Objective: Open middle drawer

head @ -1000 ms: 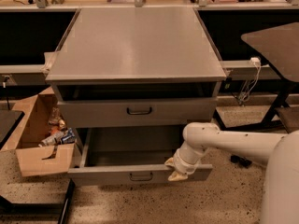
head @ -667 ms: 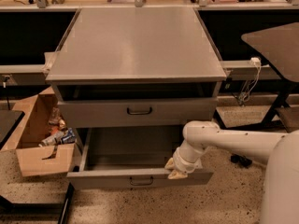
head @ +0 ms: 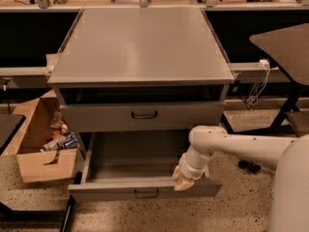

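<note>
The middle drawer (head: 111,191) is grey metal with a small dark loop handle (head: 146,193). It stands pulled well out of the cabinet (head: 140,42), and its inside looks bare. My gripper (head: 183,181) is at the top rim of its front panel, right of the handle, with the white arm (head: 241,146) reaching in from the right. The shut drawer above it (head: 96,116) has its own loop handle. Whatever lies below the open drawer is hidden.
An open cardboard box (head: 38,163) with clutter sits on the floor left of the cabinet. A dark table (head: 285,45) stands at the right, with cables (head: 258,81) hanging beside it. A black surface (head: 7,124) juts in at the left edge.
The middle drawer has slid further out toward me, and my gripper has moved with its front panel.
</note>
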`<state>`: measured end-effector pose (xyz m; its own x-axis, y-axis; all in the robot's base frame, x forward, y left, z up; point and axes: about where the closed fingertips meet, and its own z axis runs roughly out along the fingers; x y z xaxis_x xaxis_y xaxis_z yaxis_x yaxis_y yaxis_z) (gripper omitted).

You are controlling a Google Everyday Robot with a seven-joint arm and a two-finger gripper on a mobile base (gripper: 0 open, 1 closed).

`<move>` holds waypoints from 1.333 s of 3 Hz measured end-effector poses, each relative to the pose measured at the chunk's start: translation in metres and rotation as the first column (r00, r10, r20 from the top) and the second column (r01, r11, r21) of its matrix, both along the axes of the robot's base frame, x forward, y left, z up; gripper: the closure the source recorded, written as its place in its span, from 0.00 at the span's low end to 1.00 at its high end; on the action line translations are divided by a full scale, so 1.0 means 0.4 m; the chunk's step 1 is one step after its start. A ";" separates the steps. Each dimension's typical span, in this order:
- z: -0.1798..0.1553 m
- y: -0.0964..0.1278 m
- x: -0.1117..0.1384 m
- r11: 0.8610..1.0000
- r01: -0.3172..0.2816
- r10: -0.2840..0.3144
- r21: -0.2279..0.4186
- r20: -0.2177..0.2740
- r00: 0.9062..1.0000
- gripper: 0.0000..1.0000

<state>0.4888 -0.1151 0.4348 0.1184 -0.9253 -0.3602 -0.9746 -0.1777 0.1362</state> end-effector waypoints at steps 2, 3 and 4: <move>0.000 0.000 0.000 1.000 0.000 0.000 0.000 0.000 1.000 0.28; 0.000 0.000 0.000 1.000 0.000 0.000 0.000 0.000 1.000 0.04; 0.006 0.002 -0.003 1.000 -0.005 0.004 0.004 0.006 1.000 0.00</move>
<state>0.4876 -0.1145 0.4372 0.1246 -0.9235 -0.3628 -0.9745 -0.1826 0.1301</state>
